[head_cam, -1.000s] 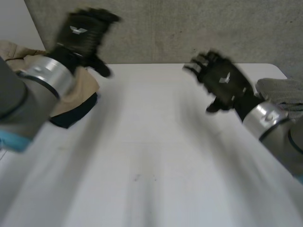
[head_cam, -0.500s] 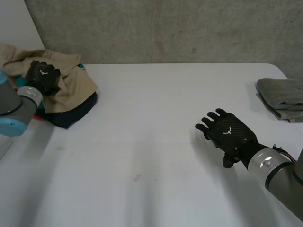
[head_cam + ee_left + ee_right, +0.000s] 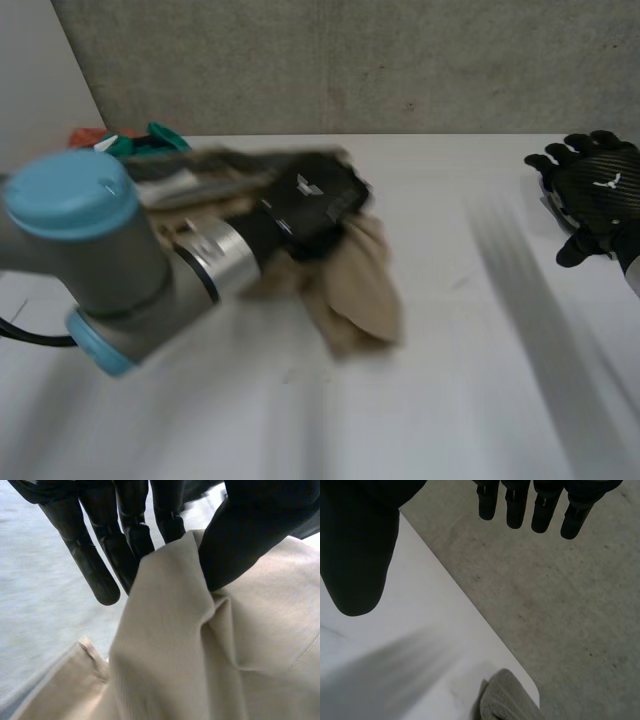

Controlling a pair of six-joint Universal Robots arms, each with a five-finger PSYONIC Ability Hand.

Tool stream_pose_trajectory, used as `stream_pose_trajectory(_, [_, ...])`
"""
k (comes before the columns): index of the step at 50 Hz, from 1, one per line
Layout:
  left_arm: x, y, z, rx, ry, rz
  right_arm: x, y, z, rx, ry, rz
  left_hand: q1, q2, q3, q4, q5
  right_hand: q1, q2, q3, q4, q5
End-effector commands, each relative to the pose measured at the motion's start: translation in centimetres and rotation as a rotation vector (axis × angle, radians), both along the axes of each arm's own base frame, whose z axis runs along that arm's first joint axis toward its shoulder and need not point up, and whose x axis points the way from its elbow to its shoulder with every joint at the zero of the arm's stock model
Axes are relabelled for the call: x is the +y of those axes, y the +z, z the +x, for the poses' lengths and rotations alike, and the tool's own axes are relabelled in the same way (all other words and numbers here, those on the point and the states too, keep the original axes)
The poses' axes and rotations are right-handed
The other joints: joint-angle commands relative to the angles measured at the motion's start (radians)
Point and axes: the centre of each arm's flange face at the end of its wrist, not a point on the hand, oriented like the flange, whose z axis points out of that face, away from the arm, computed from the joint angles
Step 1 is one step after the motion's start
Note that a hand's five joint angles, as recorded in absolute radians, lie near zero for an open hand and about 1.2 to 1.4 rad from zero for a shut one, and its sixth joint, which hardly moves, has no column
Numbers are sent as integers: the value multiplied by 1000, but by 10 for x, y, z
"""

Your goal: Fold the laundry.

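Concrete wall (image 3: pixel 350 60) backs your white table (image 3: pixel 450 400). Your left robot hand (image 3: pixel 310 200) is over the table's middle, thumb and fingers pinched on a fold of the beige garment (image 3: pixel 362 290), which hangs below it toward the table. Your right robot hand (image 3: pixel 592 185) hovers by the far right corner, fingers straight and spread, holding nothing, near a folded grey cloth (image 3: pixel 507 702).
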Motion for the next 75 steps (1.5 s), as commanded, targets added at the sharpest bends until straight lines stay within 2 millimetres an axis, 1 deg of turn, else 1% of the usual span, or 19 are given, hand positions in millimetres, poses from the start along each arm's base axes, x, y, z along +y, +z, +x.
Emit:
stream_pose_trajectory(1, [57,-21,-17,-87,-134,104,-9,-6,-8,11,-26,18,-491,-540,-542,-547,-530,-60,-41,-42,-45,-43])
stream_pose_trajectory(8, [57,21,-2,-36,-80,41,-25,-9,-5,18,-17,27,-908,-957,-960,-965,-947,-60,-41,-42,-45,-43])
stream_pose_trajectory(13, [21,49,39,11,179,-10,-25,0,5,10,21,2,-906,-954,-957,-962,-944,-60,-41,-42,-45,-43])
stream_pose_trajectory(14, [13,56,53,23,271,-22,-19,2,18,10,64,-4,-903,-951,-954,-959,-941,-60,-41,-42,-45,-43])
stream_pose_trajectory(17, [6,59,67,32,365,-31,-2,11,50,6,169,-17,-903,-951,-954,-959,-941,-60,-41,-42,-45,-43])
stream_pose_trajectory(23, [-24,51,120,12,682,-7,26,16,103,1,336,37,-908,-957,-960,-965,-947,-60,-41,-42,-45,-43])
stream_pose_trajectory(25, [-37,42,143,-4,809,15,42,19,130,-5,423,54,-908,-957,-960,-965,-947,-60,-41,-42,-45,-43])
stream_pose_trajectory(28, [-47,33,160,-23,899,41,55,20,162,-9,509,54,-906,-954,-957,-962,-944,-60,-41,-42,-45,-43])
stream_pose_trajectory(32, [-57,11,178,-69,969,102,55,13,195,-6,587,33,-903,-951,-954,-959,-941,-60,-41,-42,-45,-43])
stream_pose_trajectory(33, [-61,-3,182,-97,982,141,52,10,200,-6,595,32,-903,-951,-954,-959,-941,-60,-41,-42,-45,-43])
stream_pose_trajectory(39, [-75,-48,186,-171,988,257,37,-14,250,-15,647,-4,-897,-945,-948,-953,-935,-60,-41,-42,-45,-43])
stream_pose_trajectory(43, [-85,-65,184,-176,976,269,26,-30,269,-28,637,-37,-891,-940,-942,-947,-929,-60,-41,-42,-45,-43])
stream_pose_trajectory(54, [-81,-49,184,-115,979,208,30,-59,313,-81,671,-109,-870,-919,-922,-927,-909,-60,-41,-42,-45,-43])
stream_pose_trajectory(61, [-65,-33,185,-60,971,189,23,-78,320,-84,641,-112,-870,-919,-922,-927,-909,-38,-20,-21,-23,-22])
stream_pose_trajectory(65, [-61,-27,184,-34,958,185,19,-86,322,-87,641,-114,-870,-919,-922,-927,-909,405,423,422,419,421])
stream_pose_trajectory(66, [-60,-26,184,-31,955,183,19,-87,323,-93,645,-109,-870,-919,-922,-927,-909,769,787,786,784,785])
stream_pose_trajectory(68, [-60,-23,183,-21,951,175,20,-85,323,-105,644,-107,-870,-919,-922,-927,-909,1161,1179,1178,1175,1177])
stream_pose_trajectory(72, [-62,-20,183,-12,951,166,19,-65,320,-158,623,-110,-879,-928,-930,-935,-918,1162,1180,1180,1177,1179])
stream_pose_trajectory(75, [-67,-17,185,-3,956,151,27,-24,308,-202,596,-126,-891,-939,-942,-947,-929,1162,1180,1180,1177,1179])
